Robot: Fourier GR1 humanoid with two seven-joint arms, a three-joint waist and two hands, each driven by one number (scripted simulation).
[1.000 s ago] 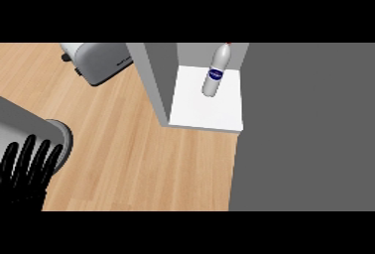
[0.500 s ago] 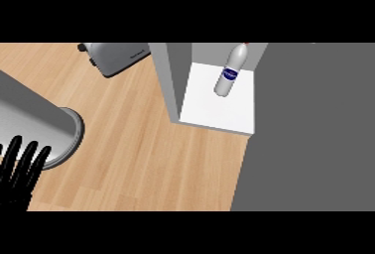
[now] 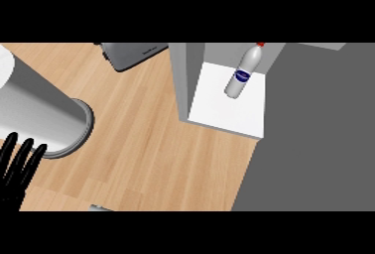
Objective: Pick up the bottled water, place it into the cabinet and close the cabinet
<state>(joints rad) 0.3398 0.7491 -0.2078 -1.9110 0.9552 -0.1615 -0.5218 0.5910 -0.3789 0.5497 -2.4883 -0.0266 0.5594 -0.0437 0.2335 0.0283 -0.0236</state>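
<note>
The bottled water (image 3: 244, 73), clear with a blue label and a red cap, stands on the white floor of the cabinet (image 3: 227, 106) at the upper right. The cabinet's grey side wall (image 3: 184, 79) rises to its left, and a broad dark grey panel (image 3: 315, 134), apparently the door, fills the right side. My left hand (image 3: 18, 166) shows at the lower left edge, black fingers straight and pointing up, holding nothing, far from the bottle. A grey cylindrical object with a round base stands at the left side. My right hand does not appear.
A grey toaster-like appliance (image 3: 132, 53) sits on the wooden counter (image 3: 147, 149) at the top, left of the cabinet. A small grey object (image 3: 101, 208) peeks in at the bottom edge.
The view has shifted so the cabinet, bottle and appliance slid rightward. The grey cylindrical object takes up more of the left side, and the hand sits slightly further left.
</note>
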